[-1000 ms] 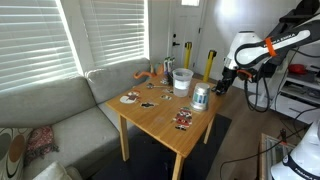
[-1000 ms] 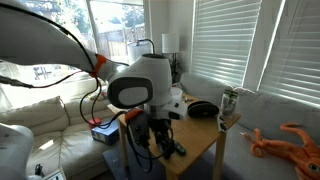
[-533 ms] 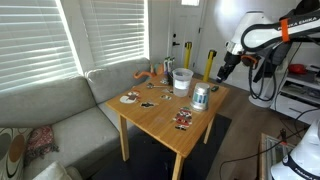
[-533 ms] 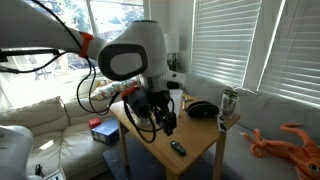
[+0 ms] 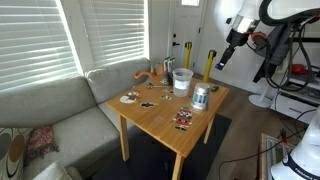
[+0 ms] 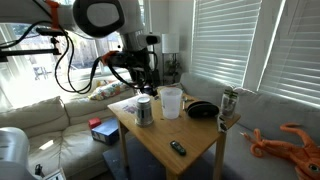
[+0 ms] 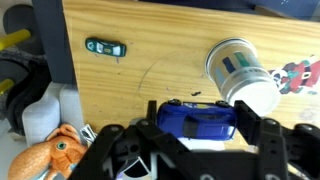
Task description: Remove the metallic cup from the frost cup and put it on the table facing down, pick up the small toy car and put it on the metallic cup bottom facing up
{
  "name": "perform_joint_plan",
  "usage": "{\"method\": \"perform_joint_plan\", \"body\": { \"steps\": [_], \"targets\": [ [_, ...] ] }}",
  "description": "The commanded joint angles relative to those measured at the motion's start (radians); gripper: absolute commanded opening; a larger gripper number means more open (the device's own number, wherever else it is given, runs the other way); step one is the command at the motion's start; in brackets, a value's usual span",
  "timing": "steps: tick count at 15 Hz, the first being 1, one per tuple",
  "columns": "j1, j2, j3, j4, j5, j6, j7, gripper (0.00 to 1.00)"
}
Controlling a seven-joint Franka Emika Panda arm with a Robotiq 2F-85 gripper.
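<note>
The slim silvery metallic cup point(image 5: 200, 97) stands clear of the wide whitish frosted plastic cup point(image 5: 182, 80), just beside it on the square light-brown wooden desk point(image 5: 160, 118). That first step looks done, though I cannot tell whether the cup's mouth faces down. In the wrist view the small blue toy car point(image 7: 197, 120) sits between the fingers of the end effector point(image 5: 220, 62), which appears closed on it. The end effector hangs high above the desk's edge, well apart from both cups, so the pickup seems made. What is left, I judge, is carrying the car over the metallic cup and setting it on the upturned bottom.
</note>
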Motion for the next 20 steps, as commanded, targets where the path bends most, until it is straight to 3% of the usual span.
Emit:
{"method": "perform_joint_plan", "body": {
  "steps": [1, 6, 20],
  "targets": [
    [0.063, 0.029, 0.018, 0.024, 0.037, -0.011, -0.036, 0.50],
    [0.114, 0.082, 0.024, 0.029, 0.075, -0.035, -0.046, 0.50],
    [0.122, 0.180, 0.024, 0.053, 0.122, -0.029, -0.082, 0.50]
  ]
}}
